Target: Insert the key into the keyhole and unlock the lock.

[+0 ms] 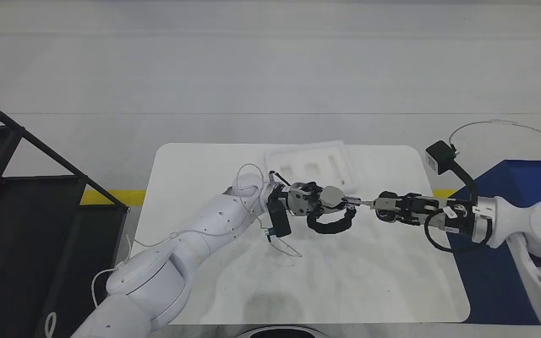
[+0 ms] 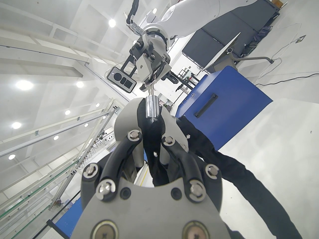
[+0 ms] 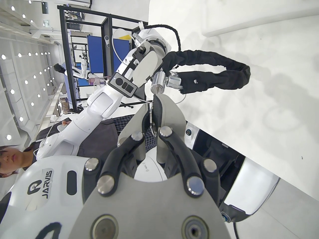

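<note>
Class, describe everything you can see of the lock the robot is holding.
The lock is a cable type: a shiny metal barrel joined to a black, fabric-covered loop. The left gripper clamps it near the barrel, over the table. The key in the right gripper meets the barrel's end.

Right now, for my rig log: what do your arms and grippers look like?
Left arm and right arm: glossy white shells. Left gripper and right gripper: black linkages, silver bolts, grey base, pale fingers. A black camera on each wrist.

On the white table [image 1: 380, 275] a white foam tray [image 1: 296, 160] lies near the far edge.
</note>
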